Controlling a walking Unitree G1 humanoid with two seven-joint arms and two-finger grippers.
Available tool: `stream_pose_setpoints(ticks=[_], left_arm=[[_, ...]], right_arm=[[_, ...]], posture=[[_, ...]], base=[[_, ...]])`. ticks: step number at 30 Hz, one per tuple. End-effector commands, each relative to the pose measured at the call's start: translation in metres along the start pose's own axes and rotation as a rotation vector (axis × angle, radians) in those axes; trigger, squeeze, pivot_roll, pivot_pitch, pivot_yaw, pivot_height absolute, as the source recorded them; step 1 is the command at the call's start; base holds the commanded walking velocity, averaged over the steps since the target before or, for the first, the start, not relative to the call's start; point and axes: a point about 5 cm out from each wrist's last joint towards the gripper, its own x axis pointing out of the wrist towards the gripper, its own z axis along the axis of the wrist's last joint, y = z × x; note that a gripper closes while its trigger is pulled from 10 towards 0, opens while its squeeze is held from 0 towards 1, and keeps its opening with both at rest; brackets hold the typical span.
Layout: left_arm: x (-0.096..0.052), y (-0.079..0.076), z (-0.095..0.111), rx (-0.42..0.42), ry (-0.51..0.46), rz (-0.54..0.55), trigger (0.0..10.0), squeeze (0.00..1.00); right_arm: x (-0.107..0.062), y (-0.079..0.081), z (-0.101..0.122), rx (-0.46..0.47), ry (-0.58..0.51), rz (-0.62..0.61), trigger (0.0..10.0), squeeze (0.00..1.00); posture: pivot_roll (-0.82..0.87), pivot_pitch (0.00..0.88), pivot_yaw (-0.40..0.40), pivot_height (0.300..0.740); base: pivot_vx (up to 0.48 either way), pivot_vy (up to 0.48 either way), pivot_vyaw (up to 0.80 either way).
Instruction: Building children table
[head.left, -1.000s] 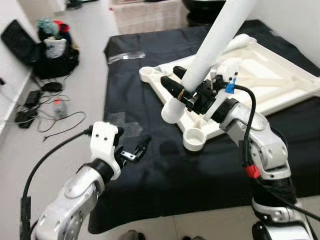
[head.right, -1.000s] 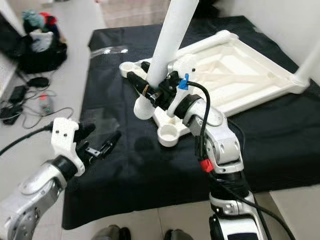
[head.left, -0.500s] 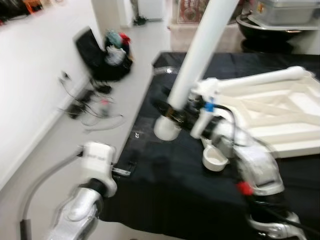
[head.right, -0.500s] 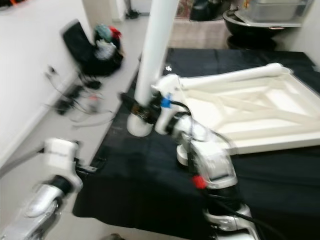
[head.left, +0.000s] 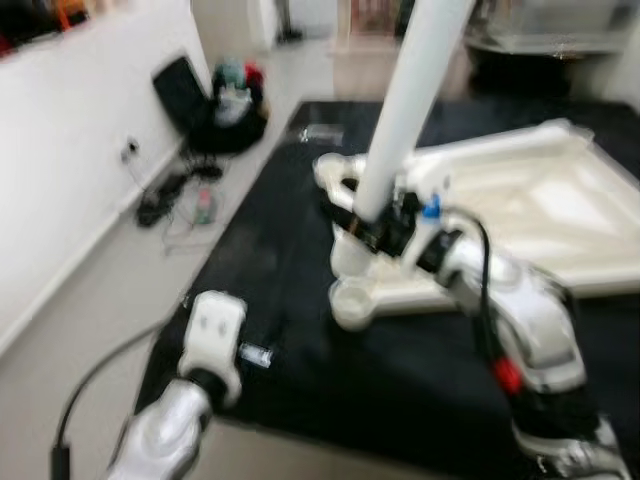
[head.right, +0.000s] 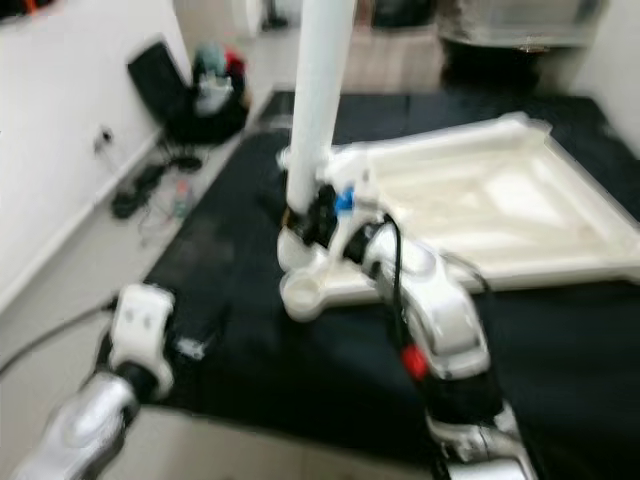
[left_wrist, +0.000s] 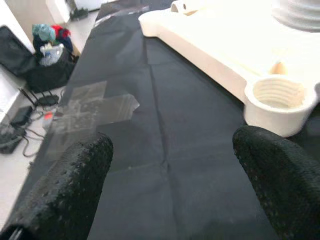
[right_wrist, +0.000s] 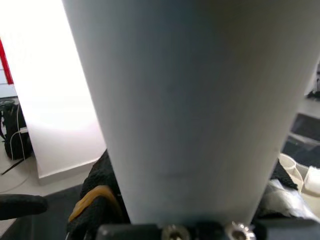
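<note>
The white children's table top (head.left: 520, 200) lies upside down on a black cloth (head.left: 270, 230). My right gripper (head.left: 375, 225) is shut on a long white table leg (head.left: 405, 100), held nearly upright. The leg's lower end sits at the table's near corner, just behind an empty threaded corner socket (head.left: 352, 303). In the right wrist view the leg (right_wrist: 185, 100) stands close up, with black fingers (right_wrist: 100, 200) on either side of it. My left gripper (left_wrist: 170, 180) hangs open over the cloth, holding nothing, a short way from the socket (left_wrist: 278, 95).
A taped patch (left_wrist: 90, 107) lies on the cloth near the left gripper. On the floor at the left are a dark bag stuffed with clothes (head.left: 232, 100), a black case (head.left: 180, 90) and loose cables (head.left: 170, 195) along a white wall. The cloth's near edge (head.left: 300, 435) runs close to me.
The head camera has shifted and the picture is blurred. The leg's lower end has come closer to the empty corner socket. The left gripper stays open and low.
</note>
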Motion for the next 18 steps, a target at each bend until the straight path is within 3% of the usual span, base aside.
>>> stream_pose_setpoints(ticks=[1,8,18], left_arm=[[-0.005,0.003,-0.005,0.042,0.035,-0.008,10.0,0.00],[-0.013,0.004,-0.003,0.041,0.032,-0.023,10.0,0.00],[-0.013,0.010,-0.003,0.049,0.031,-0.008,10.0,0.00]], right_arm=[[0.003,0.007,0.001,-0.005,0.003,0.034,10.0,0.00],[0.004,0.001,-0.002,-0.007,0.034,-0.017,10.0,0.00],[0.005,-0.013,-0.004,-0.001,0.040,-0.179,10.0,0.00]], posture=[[-0.01,0.113,0.025,0.740],[0.00,0.136,0.025,0.740],[0.00,0.152,0.030,0.740]], base=[[0.000,0.480,0.00],[0.000,0.480,0.00],[0.000,0.000,0.00]])
